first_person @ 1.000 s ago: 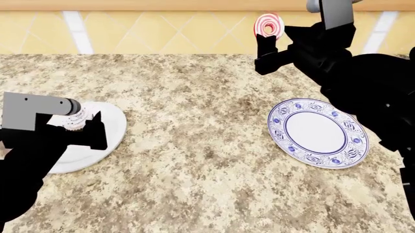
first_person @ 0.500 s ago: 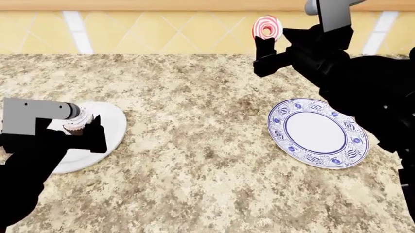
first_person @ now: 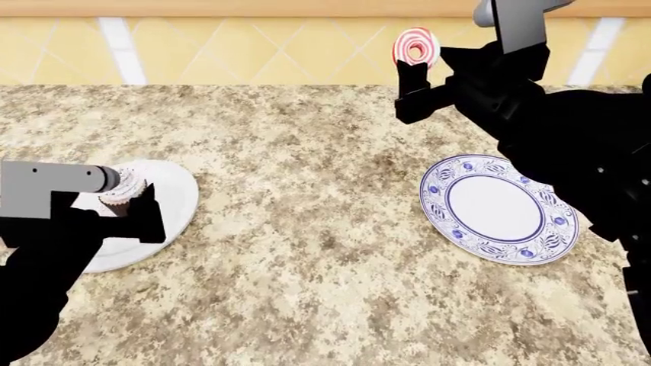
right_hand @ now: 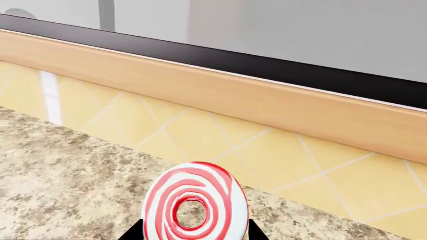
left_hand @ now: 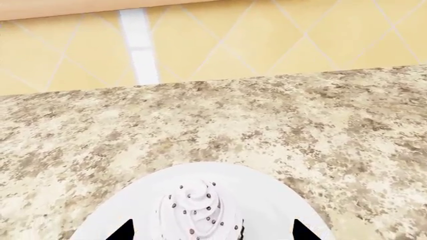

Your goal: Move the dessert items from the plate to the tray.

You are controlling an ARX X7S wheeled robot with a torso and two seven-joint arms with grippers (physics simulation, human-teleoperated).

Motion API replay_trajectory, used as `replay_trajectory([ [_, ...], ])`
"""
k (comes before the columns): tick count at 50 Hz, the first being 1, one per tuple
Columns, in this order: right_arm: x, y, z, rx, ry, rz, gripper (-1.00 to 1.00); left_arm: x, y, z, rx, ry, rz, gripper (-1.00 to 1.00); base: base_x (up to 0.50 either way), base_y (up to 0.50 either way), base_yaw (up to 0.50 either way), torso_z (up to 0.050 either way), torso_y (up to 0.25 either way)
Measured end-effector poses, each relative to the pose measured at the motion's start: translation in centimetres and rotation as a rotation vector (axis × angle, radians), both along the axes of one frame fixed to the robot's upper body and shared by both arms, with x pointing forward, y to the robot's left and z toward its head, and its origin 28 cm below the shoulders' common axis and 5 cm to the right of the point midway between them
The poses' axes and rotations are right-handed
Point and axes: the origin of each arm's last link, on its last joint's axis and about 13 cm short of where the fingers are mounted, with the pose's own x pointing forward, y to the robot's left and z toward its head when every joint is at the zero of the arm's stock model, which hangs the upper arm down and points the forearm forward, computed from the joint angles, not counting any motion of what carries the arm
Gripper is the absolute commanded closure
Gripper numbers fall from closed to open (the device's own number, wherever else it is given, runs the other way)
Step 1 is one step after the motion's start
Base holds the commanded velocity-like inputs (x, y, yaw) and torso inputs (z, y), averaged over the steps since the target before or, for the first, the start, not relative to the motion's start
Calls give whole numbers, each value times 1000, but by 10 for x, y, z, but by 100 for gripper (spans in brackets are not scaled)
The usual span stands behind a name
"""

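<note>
My right hand (first_person: 419,72) is up high over the far side of the bench (first_person: 305,252), fingers clamped on the iced donut, red-and-white disc standing clear above the tips. The right wrist view shows the spiral face (right_hand: 195,210) square to the lens, a dark fingertip on each side of its lower edge; the donut has a hole through its middle.

My left hand (first_person: 127,210) is down at the white tray (first_person: 178,202), fingers apart, straddling the cupcake (first_person: 120,192). The left wrist view puts the frosting swirl (left_hand: 197,210) between the two dark tips at the frame's edge, sitting nearer one tip than the other. I can't tell whether either tip touches the wrapper.

So the step in hand, as I judge it, is leaving the cupcake, just set down, and backing the hand away. I'd keep the fingers open and draw the hand back, leaving the cupcake where it is.

The tray is the round white dish under the cupcake. The blue-patterned plate (first_person: 501,208) sits bare beneath my right arm, but it isn't where these go. The donut is to go on the tray at the left. The cupcake's base is cut off in the wrist view, and my own left arm covers the near part of the white tray.
</note>
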Motion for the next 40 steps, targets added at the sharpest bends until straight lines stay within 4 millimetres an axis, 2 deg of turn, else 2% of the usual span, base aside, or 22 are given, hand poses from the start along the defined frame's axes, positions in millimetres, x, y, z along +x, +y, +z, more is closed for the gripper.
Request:
replay_trajectory([
  [18, -2, 0, 0, -2, 0, 3, 100, 3, 2, -2, -15, -12, 12, -100, 0, 0, 0, 0, 0],
  [28, -4, 1, 1, -3, -3, 8, 100, 3, 2, -5, -9, -11, 12, -100, 0, 0, 0, 0, -249],
  [30, -4, 1, 0, -3, 1, 8, 100, 3, 2, -5, -13, -12, 11, -100, -6, 0, 0, 0, 0],
  [31, -4, 1, 0, -3, 1, 9, 100, 3, 2, -5, -15, -13, 11, 100, 0, 0, 0, 0, 0],
  [40, -5, 1, -1, -2, 2, 6, 100, 4, 3, -5, -27, -23, 17, 100, 0, 0, 0, 0, 0],
])
